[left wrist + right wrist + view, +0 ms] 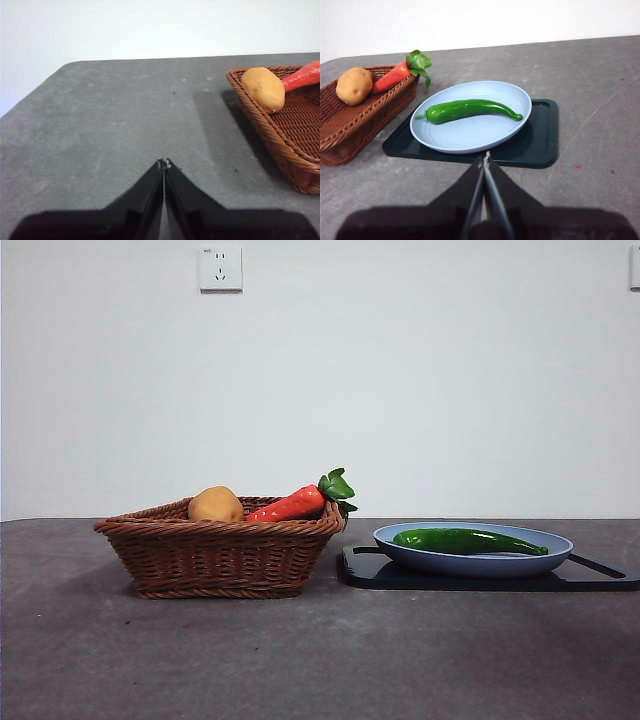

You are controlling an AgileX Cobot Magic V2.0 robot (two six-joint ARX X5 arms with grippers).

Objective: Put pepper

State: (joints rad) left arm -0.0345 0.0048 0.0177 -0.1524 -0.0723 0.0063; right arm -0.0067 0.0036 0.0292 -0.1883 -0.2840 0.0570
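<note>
Front view. I log a dark grey, matte worktop [320, 660] running level to a plain white wall [400, 380], with a white wall socket [220, 268] high up on it. On the worktop's left half stands a brown wicker basket [220, 555]. Inside it I count a round tan potato [215, 505] and a red-orange carrot [290, 506] whose green leaves stick out over the basket's right rim. Just beside the basket, on the right half, lies a flat black tray [480, 578], and on it a pale blue oval plate [470, 558]. The pepper [465, 540], glossy dark green, lies lengthwise in the plate. No arm shows in this view.

Left wrist view. The left pincer [164, 162] is clenched, its two black jaws meeting at the tips with nothing between them. It hangs over bare worktop, well apart from the basket [280, 135]. The potato [263, 89] rests in the basket's far left corner, and the carrot [302, 76] is only partly in frame. The surface shows faint pale specks.

Right wrist view. The right pincer [485, 159] is likewise clenched and empty, poised just short of the plate's [470, 137] rim. The pepper [467, 109] lies across the plate's middle, stem end toward the basket [355, 125], tapered tip pointing away from it. The tray [540, 145] sits beneath. I note the potato [354, 85] and carrot [395, 76] in the basket.
</note>
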